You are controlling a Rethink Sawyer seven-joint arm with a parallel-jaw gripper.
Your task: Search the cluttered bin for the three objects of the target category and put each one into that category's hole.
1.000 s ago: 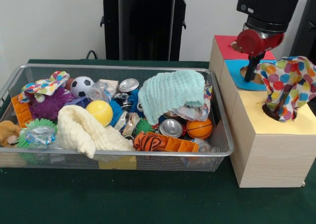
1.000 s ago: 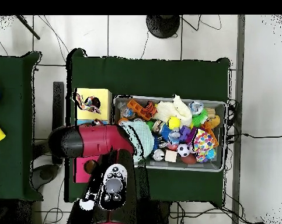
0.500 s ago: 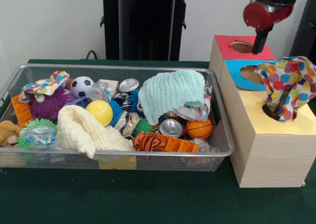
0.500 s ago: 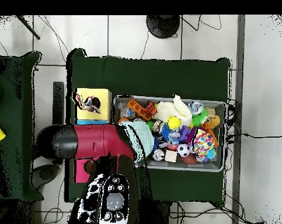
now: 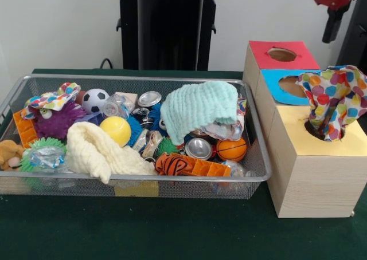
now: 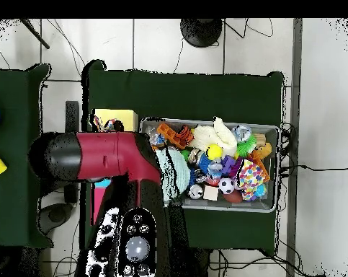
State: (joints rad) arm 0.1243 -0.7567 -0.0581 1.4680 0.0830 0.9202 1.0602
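Note:
A polka-dot cloth [image 5: 334,98] hangs half out of the hole in the yellow top of the wooden box [image 5: 309,185], to the right of the wire bin [image 5: 143,78]. In the bin lie a mint-green cloth [image 5: 198,108], a cream cloth [image 5: 100,148] and a second polka-dot cloth [image 5: 51,99]. My gripper [image 5: 330,26] is high at the top right, above the box and clear of it, holding nothing I can see. In the overhead view the red arm [image 6: 112,155] covers most of the box; the yellow top [image 6: 117,115] and the mint cloth [image 6: 175,173] show beside it.
The box also has a red-topped hole [image 5: 282,54] and a blue-topped hole [image 5: 291,86]. The bin holds a soccer ball [image 5: 94,99], a yellow ball [image 5: 116,129], a small basketball [image 5: 231,149], crushed cans [image 5: 198,148], a purple plush [image 5: 57,121] and an orange striped toy [image 5: 175,164].
My gripper has risen from just above the blue and red holes and drifted right, almost out of the picture. The polka-dot cloth stays in the yellow hole.

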